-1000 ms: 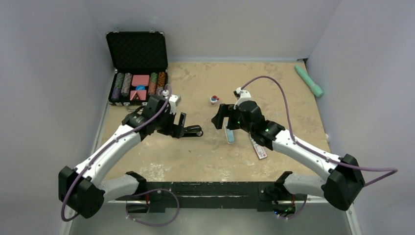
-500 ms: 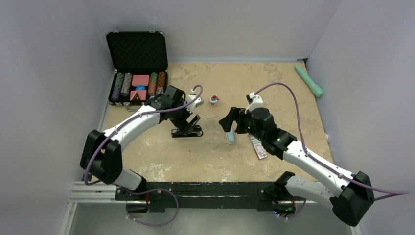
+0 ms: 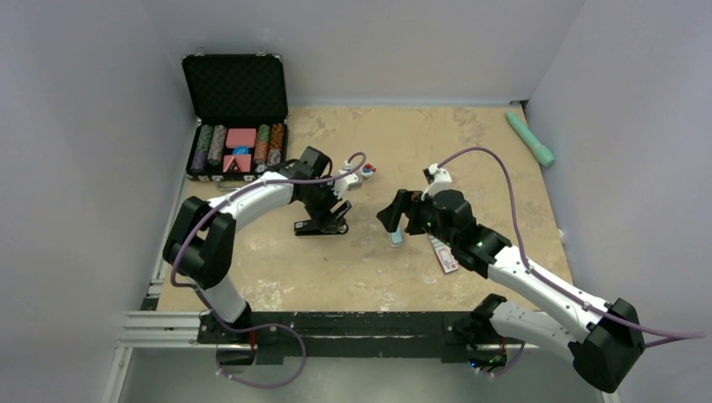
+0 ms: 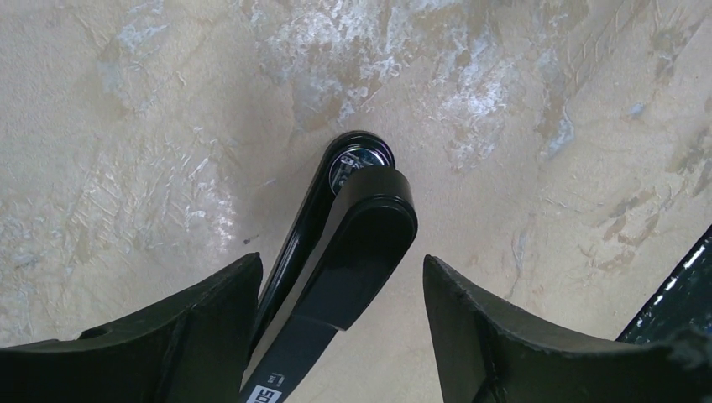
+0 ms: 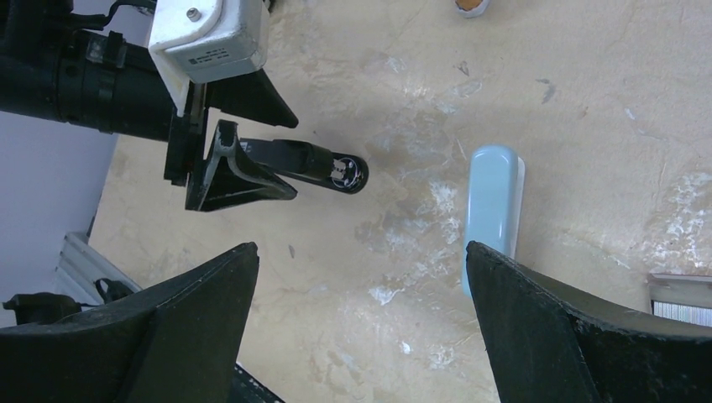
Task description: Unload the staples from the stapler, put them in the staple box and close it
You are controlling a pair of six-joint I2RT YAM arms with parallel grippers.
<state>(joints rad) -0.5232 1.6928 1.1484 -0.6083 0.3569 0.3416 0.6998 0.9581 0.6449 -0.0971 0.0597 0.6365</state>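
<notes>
Stapler [image 4: 369, 218] lies between the parted fingers of the left tool [image 4: 340, 260], not yet gripped; close squarely on its body. Right tool [image 5: 361, 248] gapes wide, empty.

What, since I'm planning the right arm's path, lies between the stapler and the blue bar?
Nothing: only bare table lies between the stapler and the blue bar, clearest in the right wrist view.
</notes>
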